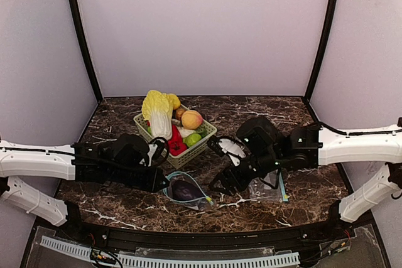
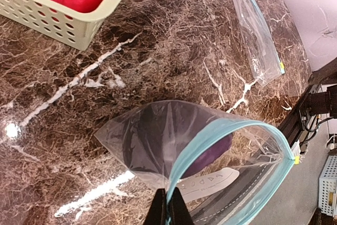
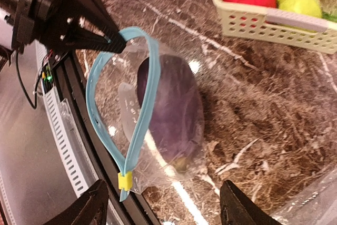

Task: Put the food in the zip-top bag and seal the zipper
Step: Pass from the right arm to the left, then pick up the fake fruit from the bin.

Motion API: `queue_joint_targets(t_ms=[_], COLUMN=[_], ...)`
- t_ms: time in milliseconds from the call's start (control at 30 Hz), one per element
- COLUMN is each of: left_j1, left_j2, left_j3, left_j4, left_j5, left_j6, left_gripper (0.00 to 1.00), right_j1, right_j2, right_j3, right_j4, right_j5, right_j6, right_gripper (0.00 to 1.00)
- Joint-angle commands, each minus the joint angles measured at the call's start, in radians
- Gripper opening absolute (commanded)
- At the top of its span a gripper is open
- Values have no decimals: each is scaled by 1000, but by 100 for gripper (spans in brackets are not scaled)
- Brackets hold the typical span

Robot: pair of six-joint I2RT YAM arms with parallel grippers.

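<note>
My left gripper [image 2: 168,209] is pinched on the blue rim of the zip-top bag [image 2: 116,138] by the worktop's near edge. My right gripper [image 3: 168,206] hangs over it, jaws apart and empty. If I tug, the thin rim may slip free and the mouth may collapse, or the eggplant [image 3: 171,104] may roll out over the edge. It lies dark, purple and glossy inside the clear film. The peach [image 1: 191,119] and green fruit [image 1: 193,139] wait in the basket [image 1: 201,146].

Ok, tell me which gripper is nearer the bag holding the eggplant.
Left. The left gripper is pinched shut on the bag's blue zipper rim. The right gripper hangs open just off the bag's slider end, touching nothing.
</note>
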Motion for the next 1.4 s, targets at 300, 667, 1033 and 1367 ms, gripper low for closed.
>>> queue_joint_targets(t_ms=[300,667,1033,1367], left_j1=[104,152,173,174], left_j2=[-96,-90,-120,-131], left_j3=[-7,-13,-77,-102], left_j4=[-92,-96,-32,3], left_j5=[4,7,49,59], left_j6=[45,71,20,-12], left_gripper=[1,1,1,1], right_j1=[-190,-266,-292,-316], right_j2=[223,544,840,985], right_j3=[345,693,968,1090], right_j4=[-192,-196,-253,-300], right_j5=[239,225,185,165], right_j6=[-64,-176,-244,-263], right_gripper=[80,81,70,71])
